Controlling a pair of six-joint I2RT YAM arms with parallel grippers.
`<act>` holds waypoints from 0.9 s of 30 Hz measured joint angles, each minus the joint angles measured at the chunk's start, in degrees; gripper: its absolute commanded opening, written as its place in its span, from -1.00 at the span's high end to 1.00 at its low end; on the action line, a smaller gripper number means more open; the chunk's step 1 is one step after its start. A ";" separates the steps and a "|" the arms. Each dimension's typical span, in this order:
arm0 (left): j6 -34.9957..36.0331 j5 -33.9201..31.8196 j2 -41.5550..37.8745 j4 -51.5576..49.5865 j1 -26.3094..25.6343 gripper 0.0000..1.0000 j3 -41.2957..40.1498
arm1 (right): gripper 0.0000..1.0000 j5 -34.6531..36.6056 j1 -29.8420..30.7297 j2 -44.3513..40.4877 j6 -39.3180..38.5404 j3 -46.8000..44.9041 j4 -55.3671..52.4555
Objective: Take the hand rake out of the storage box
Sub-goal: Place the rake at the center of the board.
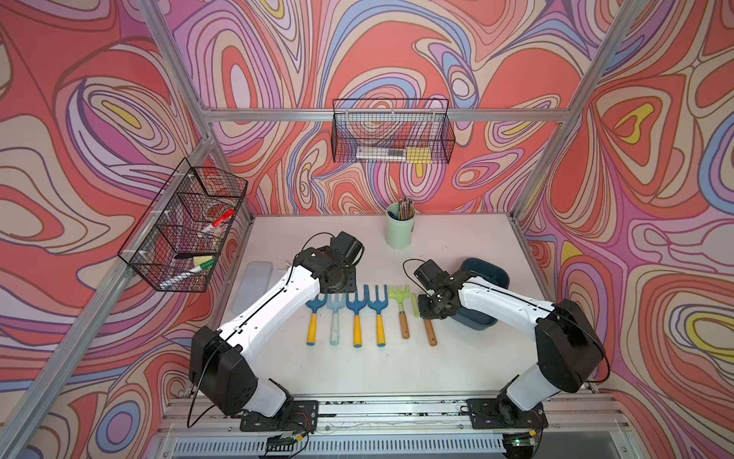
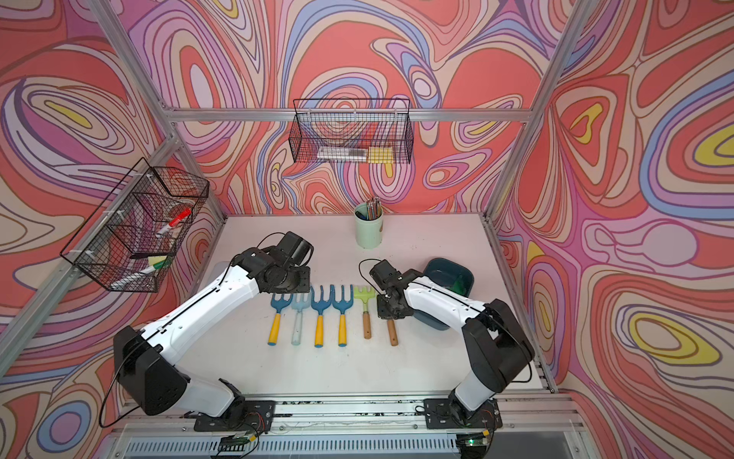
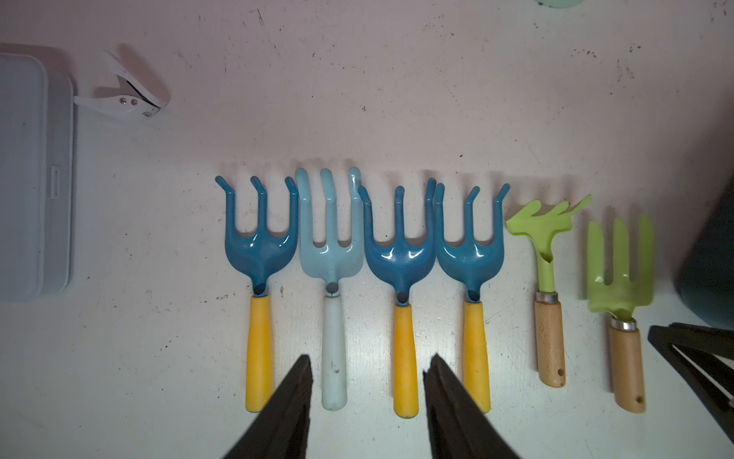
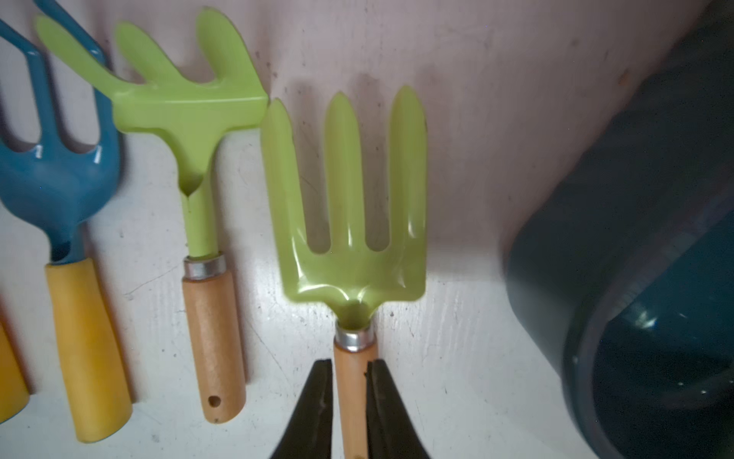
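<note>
The right gripper is above the wooden handle of the green hand rake, which sits outside the storage box, at table level just beside it. The left gripper hangs partly open and empty above the blue rakes; the leaf rake nearly touches the hand rake's tines.

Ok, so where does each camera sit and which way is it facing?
Top views: high above the robot's base, looking down and forward over the table; left arm and right arm show.
Left wrist: above the row of rakes, looking down; its open left hand shows.
Right wrist: close over the green three-tined rake; right hand above its handle.
Shared: both wrist views catch that rake and the storage box.
</note>
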 measured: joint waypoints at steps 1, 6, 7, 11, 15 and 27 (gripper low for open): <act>0.00 -0.07 0.00 0.02 0.00 0.00 -0.07 | 0.89 0.02 0.00 0.28 0.13 -0.31 0.48; -0.02 -0.11 0.00 0.02 0.22 0.00 -0.09 | 0.88 -0.07 0.00 2.25 1.53 -2.05 4.13; -0.02 -0.13 0.00 0.00 0.26 0.00 -0.09 | 0.85 -0.07 0.00 2.40 1.73 -2.38 4.37; 0.00 -0.15 0.00 0.00 0.26 0.00 -0.09 | 0.57 -0.02 0.00 1.92 2.25 -2.69 4.44; 0.00 -0.13 0.00 0.00 0.26 0.00 -0.09 | 0.33 0.17 0.00 -1.62 2.12 -2.69 2.40; -0.02 -0.07 0.04 0.02 0.26 0.00 -0.09 | 0.33 -1.97 0.00 -7.76 3.76 -15.47 1.16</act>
